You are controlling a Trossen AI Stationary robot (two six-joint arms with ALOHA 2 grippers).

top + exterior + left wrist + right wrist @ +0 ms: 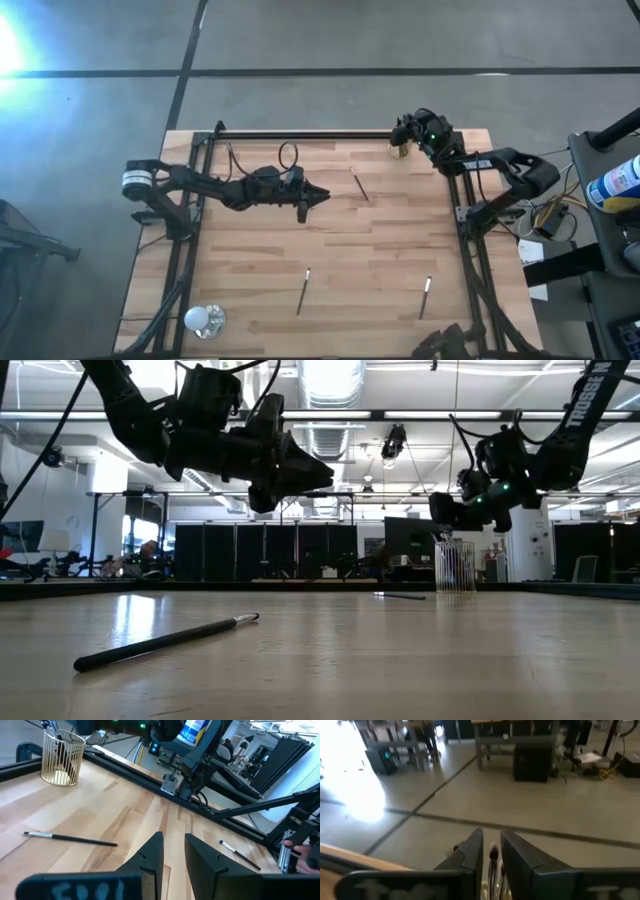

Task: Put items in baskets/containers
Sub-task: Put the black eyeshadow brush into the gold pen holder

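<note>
The cup (400, 150) is a small golden wire cylinder at the table's far edge, right of centre, also in the low view (455, 565) and the left wrist view (62, 757). Several sticks stand in it. Three thin dark sticks lie flat on the table: one far of centre (358, 183), two near the near edge (303, 290) (426, 295). My right gripper (405, 130) hovers over the cup, opening around a stick. My left gripper (320, 195) hangs above the table's middle, part open and empty (173, 847). My right gripper (492, 847) has a stick's dark upper end (493, 853) between its two fingers, coming at it from the side and slanting toward the far edge. The stick points down toward the cup's wires (492, 887). The gripper hides the rest of the stick.
A white shiny ball (203, 318) sits at the near left corner. Black frame rails run along the table's far edge (300, 133) and both sides. Bare wood lies between the scattered sticks. A blue-labelled bottle (615, 182) stands off the table to the right.
</note>
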